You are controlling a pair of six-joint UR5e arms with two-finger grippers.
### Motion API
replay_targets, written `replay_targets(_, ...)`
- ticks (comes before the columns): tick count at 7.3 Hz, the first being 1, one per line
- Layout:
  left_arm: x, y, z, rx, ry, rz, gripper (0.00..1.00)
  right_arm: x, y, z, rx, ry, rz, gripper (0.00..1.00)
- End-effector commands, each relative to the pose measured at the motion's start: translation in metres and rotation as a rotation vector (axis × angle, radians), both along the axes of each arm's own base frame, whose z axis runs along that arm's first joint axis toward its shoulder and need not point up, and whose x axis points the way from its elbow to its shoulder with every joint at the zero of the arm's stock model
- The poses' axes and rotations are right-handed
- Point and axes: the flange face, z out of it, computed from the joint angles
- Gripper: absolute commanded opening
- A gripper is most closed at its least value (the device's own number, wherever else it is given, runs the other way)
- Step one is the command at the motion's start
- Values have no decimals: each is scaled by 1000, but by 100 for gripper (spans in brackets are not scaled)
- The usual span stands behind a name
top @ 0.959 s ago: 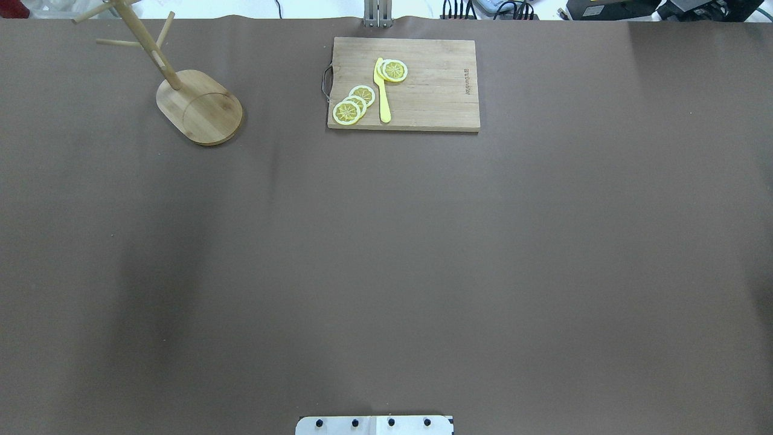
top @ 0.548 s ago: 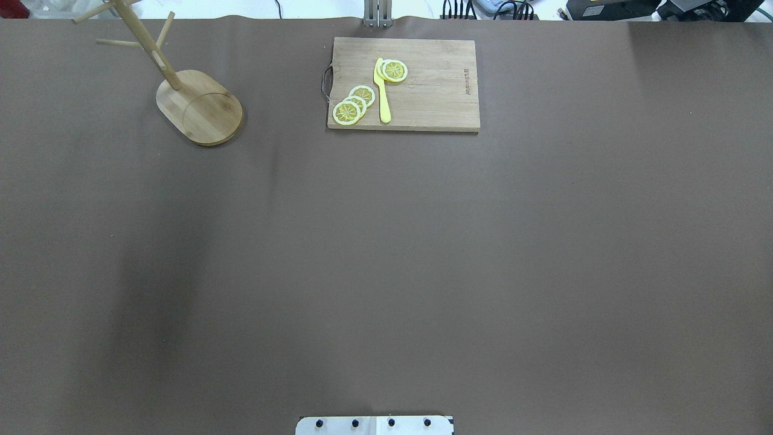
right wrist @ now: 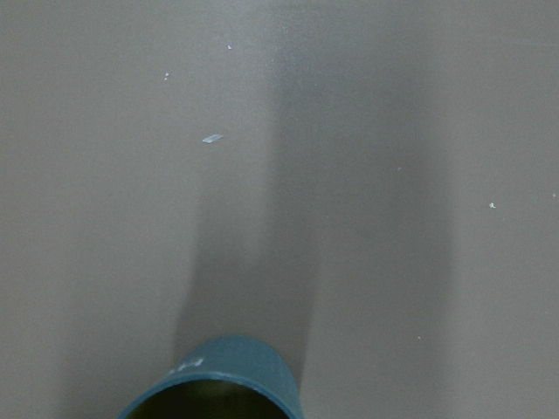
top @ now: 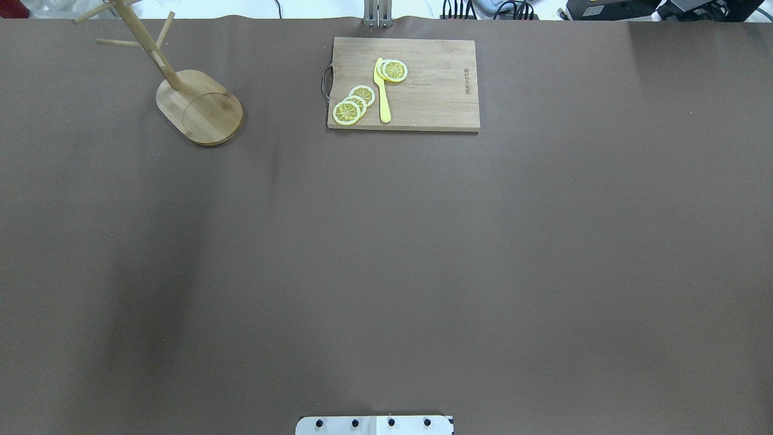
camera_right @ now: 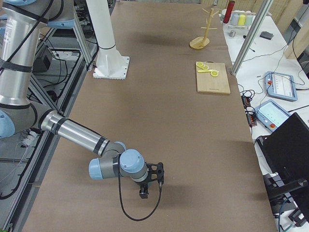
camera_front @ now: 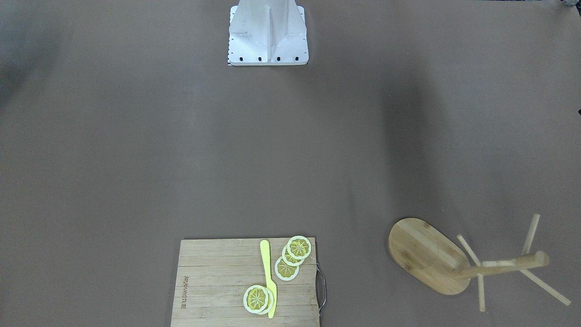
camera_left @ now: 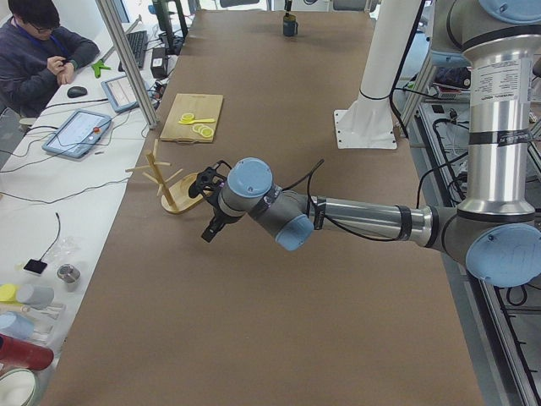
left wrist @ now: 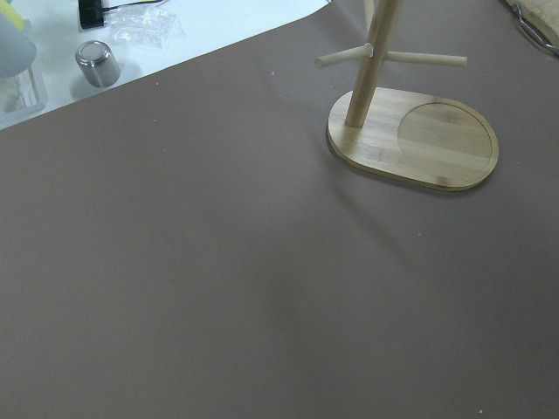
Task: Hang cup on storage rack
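The cup (right wrist: 214, 388), blue-grey with a dark yellow inside, shows only its rim at the bottom edge of the right wrist view. In the exterior left view the cup (camera_left: 290, 27) is a small dark shape at the table's far end. The storage rack (top: 199, 109), a wooden mug tree on an oval base, stands at the far left corner, with nothing on its pegs (left wrist: 410, 144). My left gripper (camera_left: 208, 233) hovers just short of the rack (camera_left: 173, 182). My right gripper (camera_right: 145, 192) hangs low over the table. I cannot tell whether either gripper is open or shut.
A wooden cutting board (top: 423, 103) carries lemon slices (top: 353, 104) and a yellow knife (top: 382, 90) at the far middle. The robot's white base (camera_front: 268, 34) stands at the near edge. A person (camera_left: 38, 51) sits at the side desk. A steel tin (left wrist: 96, 63) lies beyond the table's left end.
Nothing on the table has moved. Only the faint shadow on the table's left side has shifted slightly.
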Motion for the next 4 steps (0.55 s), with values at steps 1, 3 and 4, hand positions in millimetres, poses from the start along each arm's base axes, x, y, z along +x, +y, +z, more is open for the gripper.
replay_targets(1,0,1,1,0,1,-1,99,0,4,3,-6,-14,0,76)
replay_targets(3,0,1,1,0,2,0,99,-1,8,5,-10,-12,-4,74)
replay_targets(4,0,1,1,-2,0,-1,99,0,10,6,-15,-12,0,62)
